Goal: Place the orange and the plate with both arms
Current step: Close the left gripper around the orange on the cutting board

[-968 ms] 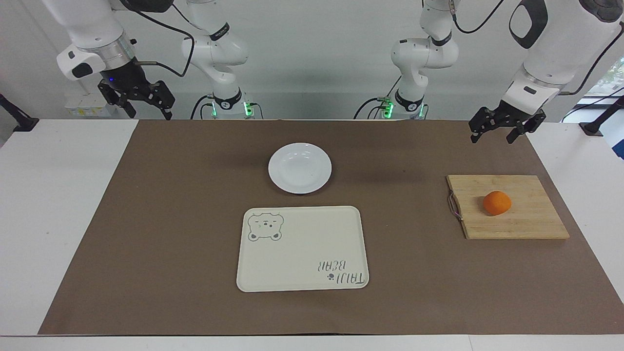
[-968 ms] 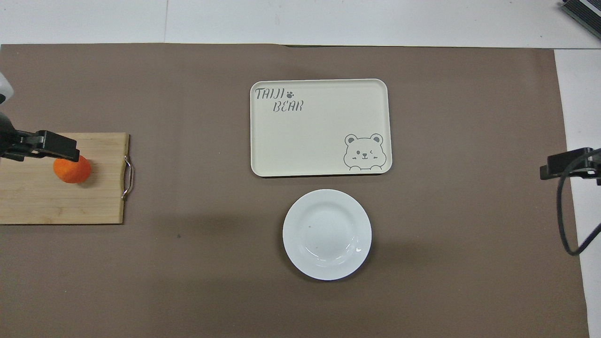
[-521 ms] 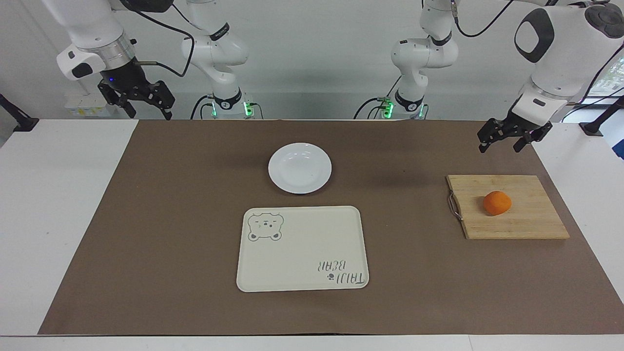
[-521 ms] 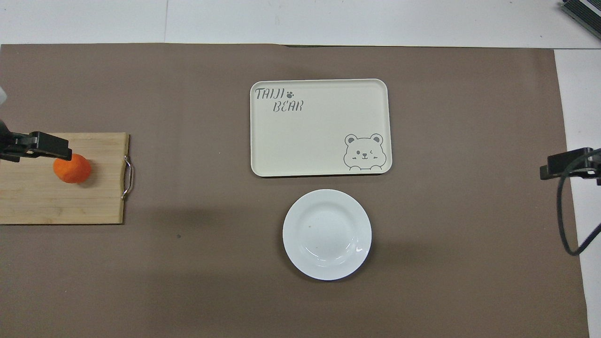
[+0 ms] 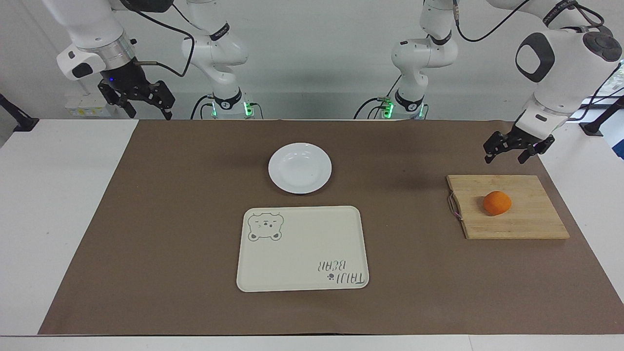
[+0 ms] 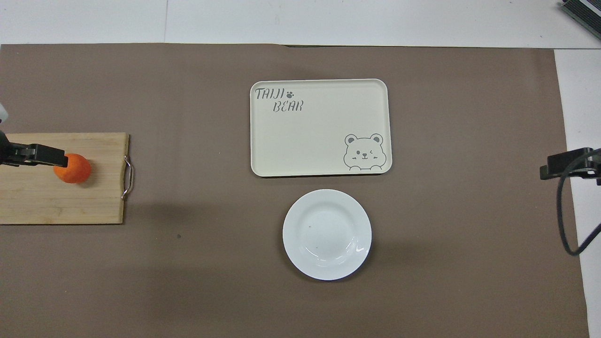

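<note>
The left gripper [image 5: 518, 151] has moved in the last second. It has come down lower and gone a bit more toward the left arm's end of the table. Now it hangs in the air well above the middle of the wooden board [image 5: 507, 207]. Its jaws are spread wide and hold nothing. It does not touch the board or the fruit yet.

The orange [image 5: 497, 203] sits near the middle of the wooden board, at the left arm's end of the table. It has not moved. From above, the tip of the left gripper [image 6: 35, 155] looks like it covers the edge of the orange [image 6: 73, 168], but the view from across the table shows it is still up in the air.

The right gripper [image 5: 141, 100] has stayed where it was. It waits high up over the table at the right arm's end, about halfway along that end. Its jaws are spread too, and empty.

The plate [image 5: 300, 167] lies flat in the middle of the brown mat [image 5: 170, 219], empty. The bear tray [image 5: 302, 248] lies just beside it, farther from the robots, and it is empty as well.

So the job has only just begun. The left arm looks like it is getting ready to pick up the orange. Nothing has been picked up yet, and the plate is still waiting for the right arm.
</note>
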Robot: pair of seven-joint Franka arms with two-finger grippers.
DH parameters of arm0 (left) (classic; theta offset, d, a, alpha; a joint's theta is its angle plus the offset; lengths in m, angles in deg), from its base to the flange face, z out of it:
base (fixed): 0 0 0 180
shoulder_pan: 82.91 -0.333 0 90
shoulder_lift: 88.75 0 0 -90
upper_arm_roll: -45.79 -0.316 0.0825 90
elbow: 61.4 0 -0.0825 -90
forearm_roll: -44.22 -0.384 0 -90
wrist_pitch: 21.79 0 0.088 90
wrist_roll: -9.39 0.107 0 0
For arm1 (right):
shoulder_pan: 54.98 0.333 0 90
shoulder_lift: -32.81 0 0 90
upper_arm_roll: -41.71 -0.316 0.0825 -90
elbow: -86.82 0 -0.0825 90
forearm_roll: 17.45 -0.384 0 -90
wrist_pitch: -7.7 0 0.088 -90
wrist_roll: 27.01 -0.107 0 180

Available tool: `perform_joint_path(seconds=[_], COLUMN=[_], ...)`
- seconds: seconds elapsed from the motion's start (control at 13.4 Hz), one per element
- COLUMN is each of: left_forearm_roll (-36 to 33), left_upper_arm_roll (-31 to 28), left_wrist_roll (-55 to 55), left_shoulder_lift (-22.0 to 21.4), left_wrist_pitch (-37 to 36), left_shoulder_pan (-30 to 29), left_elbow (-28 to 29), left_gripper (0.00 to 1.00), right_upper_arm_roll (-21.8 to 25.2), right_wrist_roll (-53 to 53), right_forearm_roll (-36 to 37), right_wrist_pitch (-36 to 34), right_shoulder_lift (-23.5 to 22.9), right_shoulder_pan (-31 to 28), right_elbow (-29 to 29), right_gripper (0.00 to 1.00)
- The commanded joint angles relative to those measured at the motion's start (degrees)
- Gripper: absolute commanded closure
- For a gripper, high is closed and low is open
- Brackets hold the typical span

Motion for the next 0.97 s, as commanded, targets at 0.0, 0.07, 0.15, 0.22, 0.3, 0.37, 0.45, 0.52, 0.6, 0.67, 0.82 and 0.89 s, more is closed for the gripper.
perform_joint_path(seconds=[0.0,0.07,0.15,0.22,0.3,0.37,0.45,0.52,0.6,0.67,0.82,0.89], left_forearm_roll=[0.1,0.1,0.2,0.1,0.2,0.2,0.2,0.2,0.2,0.2,0.3,0.3], left_upper_arm_roll=[0.3,0.3,0.3,0.4,0.3,0.3,0.4,0.4,0.4,0.4,0.4,0.4], left_wrist_roll=[4.2,5.9,6.3,6.4,6.4,7.8,9.3,9.3,9.1,8.9,8.8,8.7], left_shoulder_lift=[-1.2,-0.8,-0.6,-0.5,0.2,2.4,5.0,6.9,7.4,7.4,7.1,7.1], left_wrist_pitch=[4.4,5.8,7.8,9.6,11.2,13.1,14.5,16.2,17.9,19.3,22.3,23.1], left_shoulder_pan=[-2.1,-2.3,-2.7,-2.8,-3.0,-4.5,-6.1,-6.7,-6.8,-6.7,-6.5,-6.2], left_elbow=[4.5,5.9,7.5,8.9,9.9,10.2,10.2,10.5,11.4,12.7,15.0,15.2], left_gripper=[0.0,0.0,0.0,0.0,0.0,0.0,0.0,0.0,0.0,0.0,0.0,0.0], right_upper_arm_roll=[-0.2,-0.2,-0.2,-0.1,-0.2,-0.1,-0.2,-0.1,-0.2,-0.2,-0.2,-0.2], right_wrist_roll=[1.1,1.1,1.1,1.1,1.1,1.1,1.1,1.1,1.1,1.1,1.1,1.1], right_forearm_roll=[0.3,0.3,0.3,0.3,0.3,0.3,0.3,0.3,0.3,0.3,0.3,0.3], right_wrist_pitch=[-0.1,-0.1,-0.1,-0.1,-0.1,-0.1,-0.1,-0.1,-0.1,-0.1,-0.1,-0.1], right_shoulder_lift=[0.7,0.7,0.7,0.7,0.7,0.7,0.7,0.7,0.7,0.7,0.7,0.7], right_shoulder_pan=[-0.2,-0.2,-0.2,-0.2,-0.2,-0.2,-0.2,-0.2,-0.2,-0.2,-0.2,-0.2], right_elbow=[-0.7,-0.7,-0.7,-0.7,-0.7,-0.7,-0.7,-0.7,-0.7,-0.7,-0.7,-0.7], right_gripper=[0.0,0.0,0.0,0.0,0.0,0.0,0.0,0.0,0.0,0.0,0.0,0.0])
